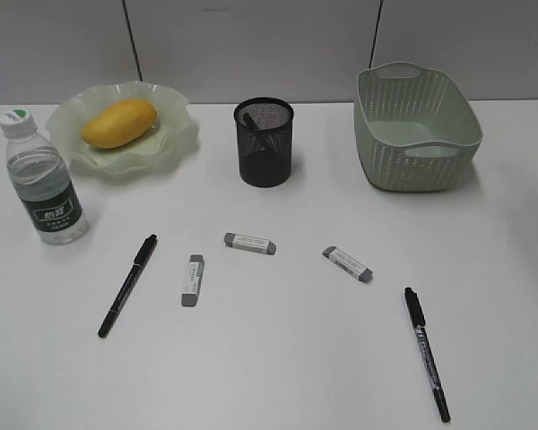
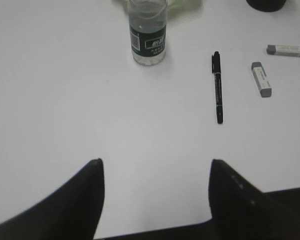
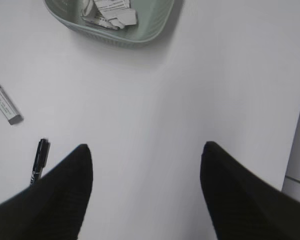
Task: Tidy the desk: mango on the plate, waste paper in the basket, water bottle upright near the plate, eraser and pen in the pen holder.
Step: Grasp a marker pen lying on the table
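Remaining step, judged: pens and erasers into the pen holder [image 1: 264, 141]; left pen [image 1: 127, 285] lies on the surface [image 1: 278, 358] at 7 o'clock of the holder, long axis running 1 to 7 o'clock, cap toward 1. Best pinched across the barrel mid-length, then tipped upright. Left fingers [image 2: 92, 190] and right fingers [image 3: 80, 185] stand apart, empty; right pen [image 1: 427, 353] lies at 5 o'clock.
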